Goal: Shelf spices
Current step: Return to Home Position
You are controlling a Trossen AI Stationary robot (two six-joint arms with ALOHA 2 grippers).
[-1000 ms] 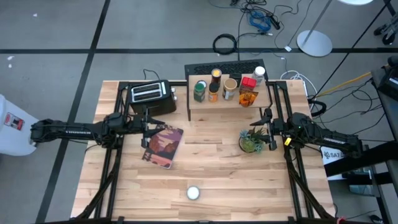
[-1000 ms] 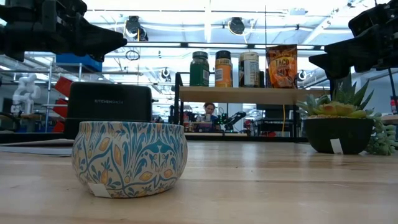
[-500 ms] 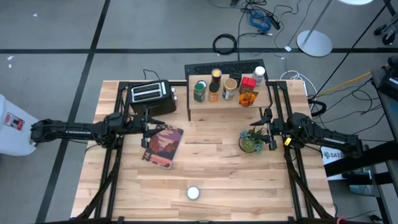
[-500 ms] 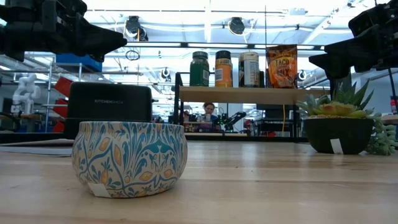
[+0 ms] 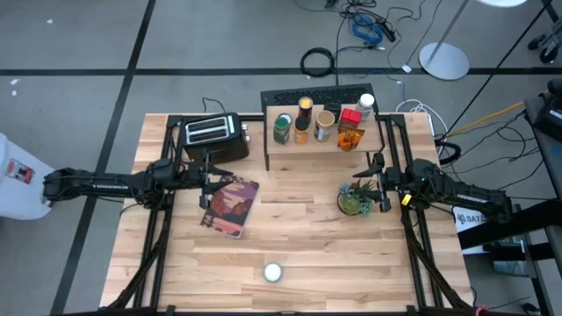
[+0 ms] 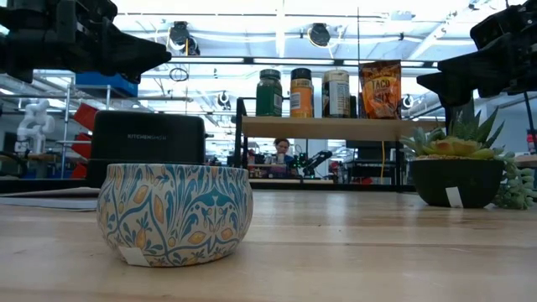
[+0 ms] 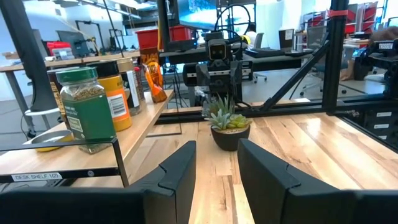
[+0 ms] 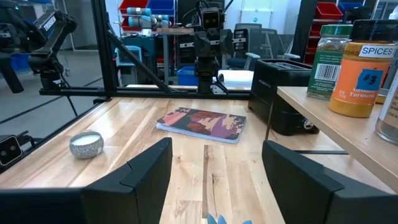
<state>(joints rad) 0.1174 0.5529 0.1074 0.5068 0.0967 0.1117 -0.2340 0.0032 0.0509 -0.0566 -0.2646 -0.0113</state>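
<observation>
No shift: plant (image 5: 353,202) beside right pincer (image 5: 376,185)

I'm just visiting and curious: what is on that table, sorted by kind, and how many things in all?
Spice containers on the shelf, seen from above: 9
Shelf: 1
Toaster: 1
Book: 1
Potted plant: 1
Patterned round tin: 1
Total: 14

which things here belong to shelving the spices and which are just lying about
Job: green-lidded jar, orange turmeric jar, red-topped can, orange taco packet, light wooden shelf on black legs.
Lying about: black two-slot toaster, reddish-covered book, potted green succulent, blue patterned round tin.
</observation>
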